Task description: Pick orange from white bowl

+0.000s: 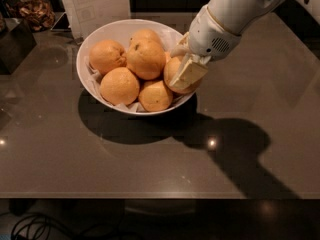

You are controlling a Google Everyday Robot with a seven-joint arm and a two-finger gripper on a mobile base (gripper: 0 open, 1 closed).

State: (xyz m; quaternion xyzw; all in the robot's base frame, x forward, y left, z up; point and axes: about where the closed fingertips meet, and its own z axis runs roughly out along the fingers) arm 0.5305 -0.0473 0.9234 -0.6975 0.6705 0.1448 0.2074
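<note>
The white bowl (107,28) stands at the back middle of the dark table and holds several oranges on white paper lining. The orange (172,73), plain and pale, lies at the bowl's right rim. My gripper (181,64) reaches in from the upper right on a white arm. One tan finger (189,73) lies across the front of that orange, and the other finger shows behind it. The gripper is open around the orange, which still rests in the bowl. An orange with a dark stem dot (146,59) sits in the middle.
A white paper sign (95,4) stands just behind the bowl. A dark box (15,44) and a brown basket-like item (35,11) are at the far left. The table's front edge (150,196) runs across the bottom, with cables on the floor below.
</note>
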